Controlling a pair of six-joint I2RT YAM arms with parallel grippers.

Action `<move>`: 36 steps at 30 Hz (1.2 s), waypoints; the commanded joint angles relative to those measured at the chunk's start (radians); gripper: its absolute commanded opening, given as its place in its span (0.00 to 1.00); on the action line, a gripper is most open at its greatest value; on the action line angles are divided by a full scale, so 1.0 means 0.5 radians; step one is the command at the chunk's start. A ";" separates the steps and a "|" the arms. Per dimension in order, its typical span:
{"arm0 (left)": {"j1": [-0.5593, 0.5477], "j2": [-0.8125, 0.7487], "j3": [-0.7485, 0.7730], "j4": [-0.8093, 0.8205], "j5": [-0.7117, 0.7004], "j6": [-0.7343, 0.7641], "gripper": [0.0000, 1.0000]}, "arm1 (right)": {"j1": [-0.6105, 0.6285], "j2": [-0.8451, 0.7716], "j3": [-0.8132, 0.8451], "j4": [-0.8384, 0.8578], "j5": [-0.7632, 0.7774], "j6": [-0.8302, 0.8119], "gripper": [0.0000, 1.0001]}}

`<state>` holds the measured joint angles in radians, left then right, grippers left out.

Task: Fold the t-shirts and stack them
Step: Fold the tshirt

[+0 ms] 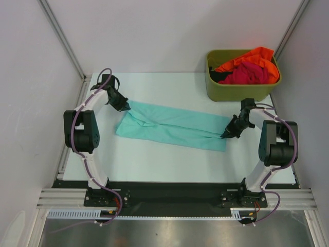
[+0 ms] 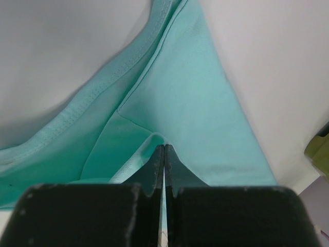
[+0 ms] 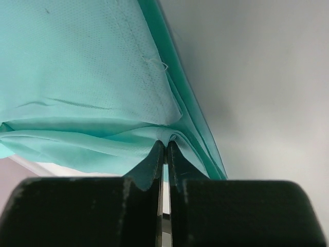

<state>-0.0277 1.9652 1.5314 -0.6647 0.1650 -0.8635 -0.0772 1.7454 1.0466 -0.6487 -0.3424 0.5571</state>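
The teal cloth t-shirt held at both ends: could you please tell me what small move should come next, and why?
Probably open the left gripper and right gripper and lift clear: both pinch the ends of the teal cloth t-shirt, which already lies on the white table as a long folded band.

1. The left arm [image 1: 81,128] is holding its elbow high, forearm angling forward and inward, wrist tilting down.
2. The left pincer [image 1: 125,107] is pinching the teal t-shirt [image 1: 169,126], jaws pressing together on the cloth.
3. The right arm [image 1: 275,141] is bending sharply at the elbow, forearm pointing inward and down.
4. The right pincer [image 1: 224,135] is gripping the same shirt's opposite end, jaws nearly touching.
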 commanded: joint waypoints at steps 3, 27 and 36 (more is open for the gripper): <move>-0.009 0.015 0.076 0.019 0.001 -0.006 0.00 | -0.020 0.019 0.073 0.018 -0.009 -0.025 0.06; -0.086 -0.141 0.217 0.026 -0.130 0.692 0.68 | -0.027 -0.337 0.226 -0.301 0.056 -0.378 0.70; -0.138 -0.751 -0.484 0.127 -0.042 0.917 0.73 | 0.148 -0.300 0.097 -0.141 -0.177 -0.375 0.69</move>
<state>-0.0971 1.6775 1.4048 -0.6151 0.1188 -0.4683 -0.0288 1.5867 1.0935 -0.7399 -0.3809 0.3870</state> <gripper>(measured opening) 0.734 0.696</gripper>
